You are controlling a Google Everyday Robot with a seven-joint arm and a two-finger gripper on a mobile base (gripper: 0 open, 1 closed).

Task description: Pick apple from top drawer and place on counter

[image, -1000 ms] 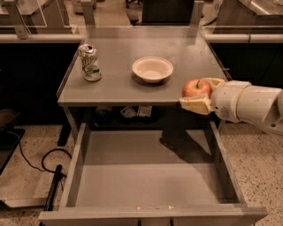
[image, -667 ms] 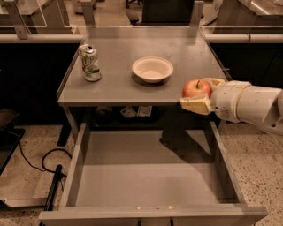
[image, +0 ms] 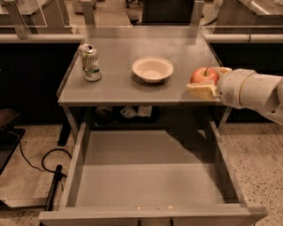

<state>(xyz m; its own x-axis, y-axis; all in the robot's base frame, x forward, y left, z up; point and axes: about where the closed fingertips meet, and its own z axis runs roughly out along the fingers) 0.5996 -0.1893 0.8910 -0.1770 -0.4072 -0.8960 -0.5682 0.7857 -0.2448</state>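
The claw (image: 208, 83) clamps one apple (image: 204, 75) at the surface (image: 128, 90) edge; left of it, one bowl (image: 152, 69), one can (image: 90, 62); below it, one open drawer (image: 146, 181).

This looks like a lab or office test area, not a home. A bare grey cabinet's counter (image: 132, 88) stands on a speckled floor (image: 256, 154), and a black cable (image: 32, 167) trails at lower left. Clear panels (image: 40, 13) line the top. A robot gripper (image: 208, 82) clasps an apple (image: 203, 75) at the counter's right edge.
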